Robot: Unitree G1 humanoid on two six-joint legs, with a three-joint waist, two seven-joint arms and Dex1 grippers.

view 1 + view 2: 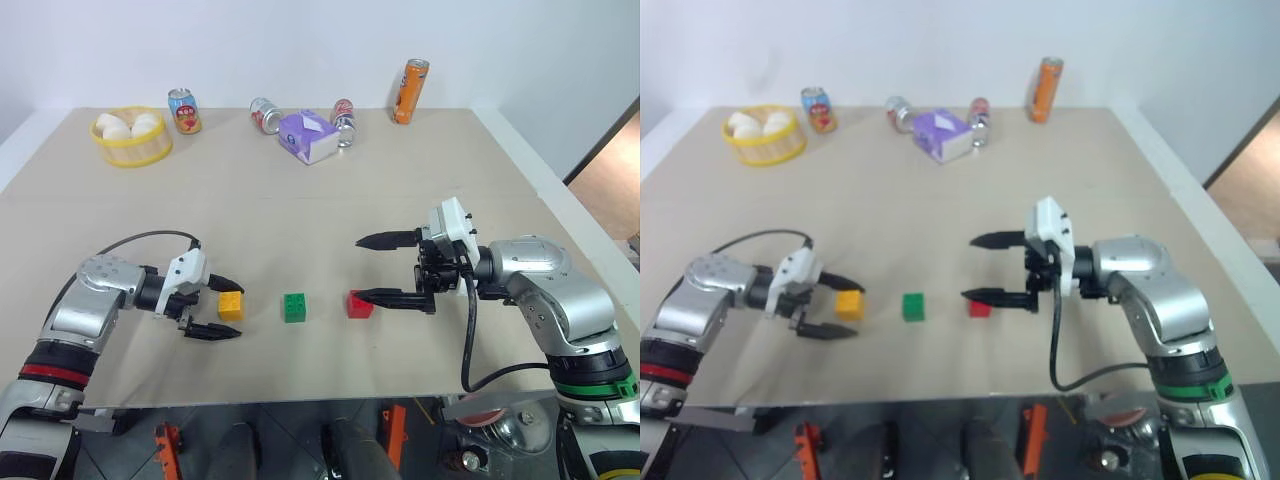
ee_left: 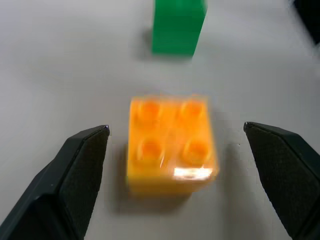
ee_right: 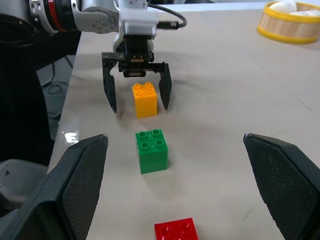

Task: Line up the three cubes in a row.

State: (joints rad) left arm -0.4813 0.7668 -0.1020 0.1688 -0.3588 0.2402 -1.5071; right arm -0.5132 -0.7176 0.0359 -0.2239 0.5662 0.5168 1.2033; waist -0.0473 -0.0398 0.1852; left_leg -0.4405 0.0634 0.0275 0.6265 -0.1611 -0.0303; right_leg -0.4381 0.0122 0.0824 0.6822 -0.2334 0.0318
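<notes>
The left gripper sits at the near left of the table, fingers spread wide and released. The yellow-orange cube rests on the table between its fingertips, with a clear gap to each finger in the left wrist view.

The three cubes form a row running left to right along the near part of the table. The green cube stands just to the right of the yellow-orange cube, apart from it. The red cube stands to the right of the green cube, also apart.

The right gripper is at the near right, pointing left, fingers spread wide and holding nothing. Its near finger is above the red cube, not touching it.

Along the far edge, from left to right: a yellow basket, a soda can, a tipped can, a purple-and-white box, another can and a tall orange can.
</notes>
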